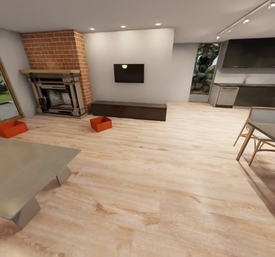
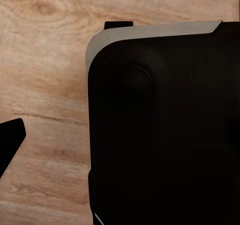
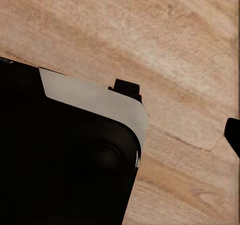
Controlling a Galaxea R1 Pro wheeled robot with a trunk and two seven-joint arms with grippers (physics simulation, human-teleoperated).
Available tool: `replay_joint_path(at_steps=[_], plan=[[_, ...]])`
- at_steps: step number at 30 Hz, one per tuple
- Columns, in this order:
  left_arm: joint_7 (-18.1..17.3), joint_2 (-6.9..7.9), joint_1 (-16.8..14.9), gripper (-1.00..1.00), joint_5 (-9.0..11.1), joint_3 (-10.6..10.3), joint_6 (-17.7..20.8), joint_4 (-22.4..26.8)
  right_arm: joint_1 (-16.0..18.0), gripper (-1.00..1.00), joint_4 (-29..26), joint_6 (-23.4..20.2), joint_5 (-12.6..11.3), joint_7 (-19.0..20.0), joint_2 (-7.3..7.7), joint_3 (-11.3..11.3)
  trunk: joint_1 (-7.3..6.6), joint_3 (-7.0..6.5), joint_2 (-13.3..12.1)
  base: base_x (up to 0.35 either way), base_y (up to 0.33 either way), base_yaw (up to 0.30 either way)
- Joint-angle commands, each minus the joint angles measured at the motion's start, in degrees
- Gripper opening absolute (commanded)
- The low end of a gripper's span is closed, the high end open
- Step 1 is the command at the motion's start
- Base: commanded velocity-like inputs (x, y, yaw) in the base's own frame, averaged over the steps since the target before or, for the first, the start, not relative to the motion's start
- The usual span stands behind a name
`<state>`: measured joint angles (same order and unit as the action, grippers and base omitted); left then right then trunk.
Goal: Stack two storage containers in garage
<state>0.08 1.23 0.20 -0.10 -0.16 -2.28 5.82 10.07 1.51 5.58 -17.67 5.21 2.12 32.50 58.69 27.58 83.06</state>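
On my left wrist feed I saw a black fingertip [image 2: 11,144] of the left gripper at one edge of the picture, and a large black body with a pale grey rim [image 2: 165,135] in front of the lens, over light wood-plank floor [image 2: 45,60]. I could not tell whether that gripper was released or clenched. The right wrist feed gave me much the same: one black fingertip [image 3: 233,135] at the edge, the same sort of black body with a grey rim [image 3: 65,160], and plank floor [image 3: 165,40] beneath. Its state I could not tell either.

From the head camera I counted two storage containers, both red-orange open-top bins standing on the living room floor [image 1: 152,180]. The first container [image 1: 101,123] sat at about 11 o'clock from me, just in front of the left end of one long dark low bench [image 1: 129,110]. The second container [image 1: 12,128] was at about 10 o'clock, well apart from the first, below and left of the one brick fireplace [image 1: 57,74]. One black wall screen [image 1: 129,73] hung above the bench at 12 o'clock. One grey table [image 1: 26,169] stood close at 9 o'clock. At 3 o'clock I saw one wooden table [image 1: 263,131] with chairs I could not count, and dark kitchen cabinets [image 1: 248,74] at 2 o'clock.
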Motion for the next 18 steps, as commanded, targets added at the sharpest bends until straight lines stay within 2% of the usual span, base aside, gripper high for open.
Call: replay_joint_path(at_steps=[1, 18], plan=[[0.0, 0.01, 0.0, 1.0, 0.0, 0.0, -0.1, 0.1, 0.1, 1.0, 0.2, 0.3, -0.6, 0.3, -0.01, 0.4, 0.03, 0.05, 0.0, 0.323, 0.0, 0.0], [0.0, 0.01, 0.0, 1.0, -0.1, 0.0, -0.1, 0.1, 0.1, 1.0, 0.2, 0.3, -0.2, 0.3, -0.01, 0.5, 0.03, 0.05, 0.0, 0.322, 0.0, 0.0]])
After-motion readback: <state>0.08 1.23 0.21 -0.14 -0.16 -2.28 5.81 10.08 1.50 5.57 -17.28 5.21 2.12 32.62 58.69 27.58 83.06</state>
